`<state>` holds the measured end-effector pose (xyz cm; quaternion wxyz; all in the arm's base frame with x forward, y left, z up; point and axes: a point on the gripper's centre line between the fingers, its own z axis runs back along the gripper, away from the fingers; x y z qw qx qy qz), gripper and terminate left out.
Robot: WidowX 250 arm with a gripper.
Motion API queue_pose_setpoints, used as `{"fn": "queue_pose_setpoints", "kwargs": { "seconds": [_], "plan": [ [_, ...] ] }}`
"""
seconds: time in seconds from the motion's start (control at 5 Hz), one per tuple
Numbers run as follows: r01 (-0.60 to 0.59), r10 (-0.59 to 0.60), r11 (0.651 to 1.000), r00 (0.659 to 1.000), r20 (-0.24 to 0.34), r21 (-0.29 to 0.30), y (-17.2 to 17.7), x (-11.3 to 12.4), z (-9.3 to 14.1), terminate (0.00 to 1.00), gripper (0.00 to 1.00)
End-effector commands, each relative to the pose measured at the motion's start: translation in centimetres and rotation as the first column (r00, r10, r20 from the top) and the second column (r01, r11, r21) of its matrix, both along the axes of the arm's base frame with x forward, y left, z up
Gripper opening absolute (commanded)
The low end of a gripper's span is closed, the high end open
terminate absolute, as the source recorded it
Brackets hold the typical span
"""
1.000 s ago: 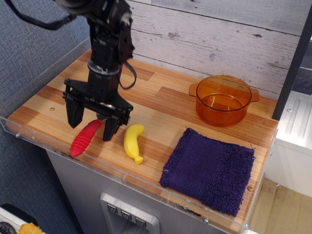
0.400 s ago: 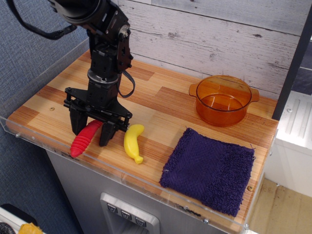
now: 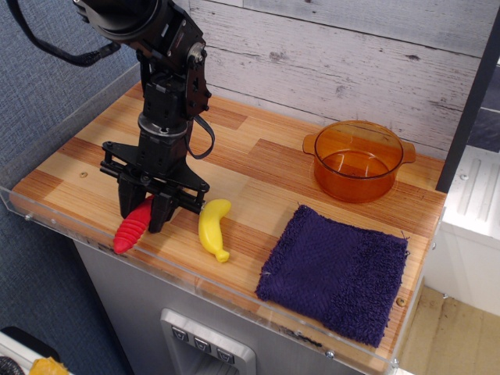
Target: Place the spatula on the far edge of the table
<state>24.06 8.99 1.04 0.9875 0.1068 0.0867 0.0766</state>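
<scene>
The spatula (image 3: 130,229) lies near the front left edge of the wood-plank table (image 3: 266,168). Only its red ribbed handle shows; the silver head is hidden under the black arm. My gripper (image 3: 145,212) points straight down over the handle's upper end. Its two black fingers (image 3: 160,213) press against either side of the red handle, so it is shut on the spatula, which still rests on the table top.
A yellow toy banana (image 3: 213,228) lies just right of the gripper. A purple cloth (image 3: 336,269) covers the front right, and an orange transparent pot (image 3: 358,160) stands at the back right. A clear acrylic rim (image 3: 47,223) runs around the table; a plank wall stands behind.
The gripper has come down over the red handle and its fingers have drawn in from wide apart to tight against the handle's sides. The spatula has stayed in place.
</scene>
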Motion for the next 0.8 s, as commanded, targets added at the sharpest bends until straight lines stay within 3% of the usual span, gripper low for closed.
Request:
{"fn": "queue_pose_setpoints", "kwargs": {
  "seconds": [0.0, 0.2, 0.4, 0.6],
  "plan": [
    [-0.029, 0.028, 0.999, 0.998, 0.057, 0.022, 0.7, 0.7, 2.7, 0.00, 0.00],
    [-0.229, 0.222, 0.970, 0.971, 0.092, 0.084, 0.9, 1.6, 4.5, 0.00, 0.00],
    [-0.464, 0.458, 0.886, 0.877, 0.145, 0.014, 1.6, 2.7, 5.5, 0.00, 0.00],
    [-0.664, 0.667, 0.743, 0.726, 0.168, -0.083, 2.3, 4.5, 5.4, 0.00, 0.00]
  ]
}}
